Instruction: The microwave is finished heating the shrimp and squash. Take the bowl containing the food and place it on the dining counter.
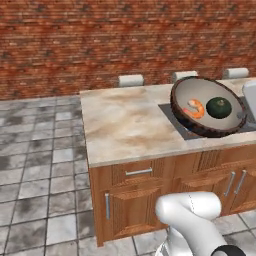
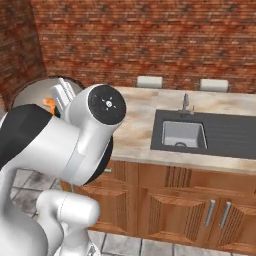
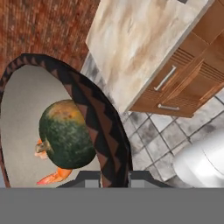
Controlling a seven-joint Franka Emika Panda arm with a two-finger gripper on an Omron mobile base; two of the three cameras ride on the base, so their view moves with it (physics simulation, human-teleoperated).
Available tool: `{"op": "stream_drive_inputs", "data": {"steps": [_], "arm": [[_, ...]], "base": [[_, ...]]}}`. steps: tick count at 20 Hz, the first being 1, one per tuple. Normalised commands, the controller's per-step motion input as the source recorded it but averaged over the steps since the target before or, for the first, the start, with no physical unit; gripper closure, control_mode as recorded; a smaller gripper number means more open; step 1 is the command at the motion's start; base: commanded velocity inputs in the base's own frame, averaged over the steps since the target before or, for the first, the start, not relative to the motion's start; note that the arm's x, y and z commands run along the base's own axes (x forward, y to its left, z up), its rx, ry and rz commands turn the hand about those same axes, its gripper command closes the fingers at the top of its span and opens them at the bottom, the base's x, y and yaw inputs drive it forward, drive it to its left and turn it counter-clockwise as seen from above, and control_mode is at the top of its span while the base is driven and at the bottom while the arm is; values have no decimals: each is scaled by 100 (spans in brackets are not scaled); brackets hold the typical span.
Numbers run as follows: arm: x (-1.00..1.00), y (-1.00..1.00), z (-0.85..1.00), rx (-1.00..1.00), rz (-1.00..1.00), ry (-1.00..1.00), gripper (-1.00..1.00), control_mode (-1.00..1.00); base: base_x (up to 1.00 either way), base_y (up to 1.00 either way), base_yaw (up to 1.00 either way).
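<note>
The gripper (image 3: 107, 177) pinches the bowl's (image 1: 210, 106) rim (shrimp (image 1: 194, 108), squash (image 1: 219, 107) inside); no readable writing.

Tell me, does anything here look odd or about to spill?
Yes: the bowl hangs in the air, tipped steeply, instead of sitting level on the dining counter. The shrimp and squash sit against its cream inside, none spilled so far.

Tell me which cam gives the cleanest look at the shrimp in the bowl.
Left base view: the shrimp lies unobstructed inside the bowl, beside the squash. In the hand view the squash hides most of it; orange ends poke out. In the right base view the arm leaves an orange sliver.
</note>
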Motion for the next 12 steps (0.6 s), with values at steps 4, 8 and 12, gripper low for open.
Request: {"op": "stream_drive_inputs", "data": {"steps": [4, 8, 12], "arm": [[0, 0, 0, 0, 0, 0, 100, 100], [0, 0, 0, 0, 0, 0, 100, 100], [0, 0, 0, 0, 0, 0, 100, 100]], "base": [[39, 70, 10], [36, 86, 2], [52, 49, 0]]}}
